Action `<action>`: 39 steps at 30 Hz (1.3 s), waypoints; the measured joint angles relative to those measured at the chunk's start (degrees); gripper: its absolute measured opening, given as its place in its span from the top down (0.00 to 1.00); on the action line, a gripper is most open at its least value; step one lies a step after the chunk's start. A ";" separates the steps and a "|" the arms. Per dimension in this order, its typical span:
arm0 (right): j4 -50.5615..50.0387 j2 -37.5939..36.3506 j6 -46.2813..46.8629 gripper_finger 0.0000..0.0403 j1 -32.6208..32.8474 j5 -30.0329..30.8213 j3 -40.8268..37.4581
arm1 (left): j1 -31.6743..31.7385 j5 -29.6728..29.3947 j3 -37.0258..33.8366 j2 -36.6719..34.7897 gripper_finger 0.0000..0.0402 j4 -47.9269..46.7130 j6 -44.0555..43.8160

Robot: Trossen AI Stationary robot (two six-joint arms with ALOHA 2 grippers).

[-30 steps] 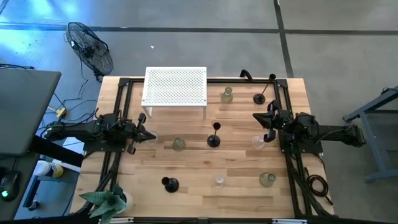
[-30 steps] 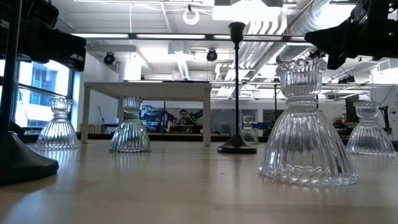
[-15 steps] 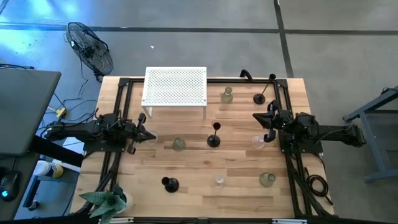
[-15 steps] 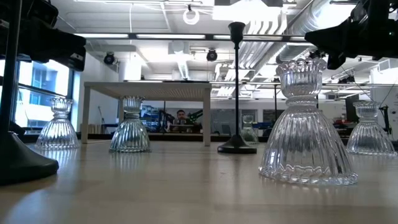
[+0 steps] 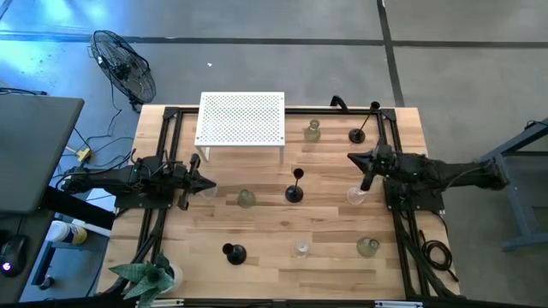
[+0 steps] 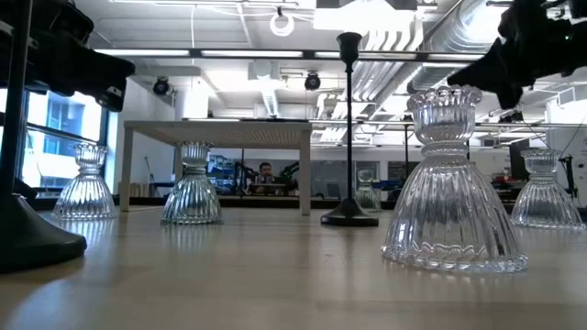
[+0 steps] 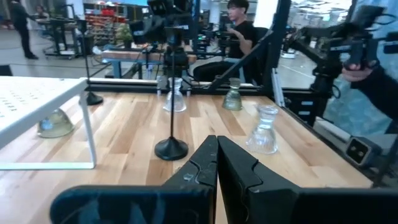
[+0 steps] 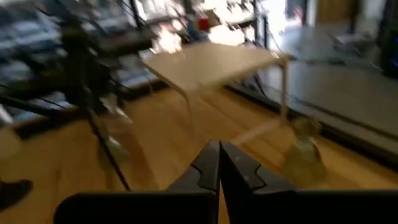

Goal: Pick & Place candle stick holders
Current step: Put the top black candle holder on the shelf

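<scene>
Wooden table (image 5: 325, 222), one, seen whole from the high view. Black candle stick holders, three: one at the far right (image 5: 357, 135), one mid-table (image 5: 294, 194), one near left (image 5: 233, 252). Glass candle stick holders, six on open boards from above: far (image 5: 312, 130), by the left gripper's tip, left of centre (image 5: 247, 198), right of centre (image 5: 355, 196), and two near the front edge (image 5: 300, 249) (image 5: 368, 247). The far one, pale green (image 7: 53, 123), shows also in the left wrist view, past the legs of the white perforated table (image 5: 241, 120). The low view alone gives heights: the mid-table black stem (image 6: 348, 128) stands upright, well taller than the squat ribbed glass nearest the lens (image 6: 454, 183). Left gripper (image 5: 205, 186), at the left edge of the table, fingers pressed together on nothing. Right gripper (image 5: 351, 157), at the right side, fingers likewise together and empty, just far of the right-of-centre glass. A second ago it already pointed left across the table, as it does now. Holders unmoved. People, several, one seated beyond the table. Floor fan (image 5: 124, 64), one, off the far left corner.
</scene>
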 joint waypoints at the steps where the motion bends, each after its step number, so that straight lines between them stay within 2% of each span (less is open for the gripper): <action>1: -3.22 2.14 2.73 1.00 1.53 3.32 1.35 | 0.00 -0.52 0.00 0.00 1.00 0.02 0.00; 7: -19.76 14.66 19.15 1.00 8.93 24.04 8.43 | 0.00 -2.77 0.00 0.00 1.00 0.18 0.29; 10: -27.27 19.06 28.87 0.99 8.09 30.16 12.02 | 0.00 -3.48 0.00 0.00 1.00 0.31 0.42; 12: -32.17 20.90 33.84 0.95 5.60 31.31 14.72 | 0.00 -3.60 0.00 0.00 1.00 0.31 0.44; 17: -39.57 22.88 36.14 0.79 -5.89 27.63 19.74 | 0.00 -3.56 0.00 0.00 1.00 0.31 0.89; 21: -38.12 23.10 28.66 0.66 -17.21 19.28 20.17 | 0.00 -3.53 0.00 0.00 1.00 0.33 1.55; 26: -31.84 23.96 20.13 0.55 -28.34 9.90 20.19 | 0.00 -3.37 0.04 0.00 1.00 0.35 1.53; 32: -27.99 27.61 16.67 0.50 -37.05 6.44 20.19 | -0.01 -0.88 0.08 0.00 1.00 0.33 1.50; 39: -19.57 32.86 12.29 0.50 -41.54 4.44 20.19 | 0.00 -0.41 0.09 0.00 1.00 0.12 1.49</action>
